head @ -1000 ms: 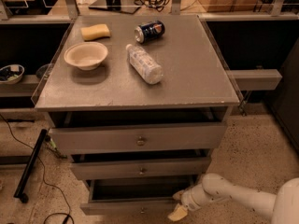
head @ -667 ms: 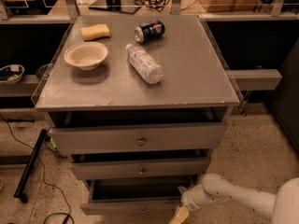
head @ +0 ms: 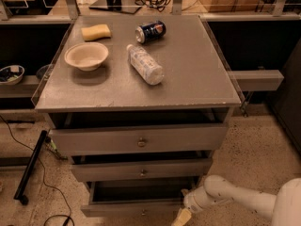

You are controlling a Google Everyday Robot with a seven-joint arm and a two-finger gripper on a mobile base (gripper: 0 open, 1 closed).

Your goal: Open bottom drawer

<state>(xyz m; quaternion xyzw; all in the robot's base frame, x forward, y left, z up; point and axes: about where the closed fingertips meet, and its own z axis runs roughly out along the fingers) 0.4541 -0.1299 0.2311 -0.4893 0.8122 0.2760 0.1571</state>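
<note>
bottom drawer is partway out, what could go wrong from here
1. The claw sits at the right end of the bottom drawer front, far from its middle, so an off-centre pull may skew and jam it.
2. The water bottle and soda can lie on their sides on the cabinet top. A jerk could roll them off.

the end effector at 5 o'clock blocks the bottom drawer's right end, while floor at 3 o'clock gives passage.
</note>
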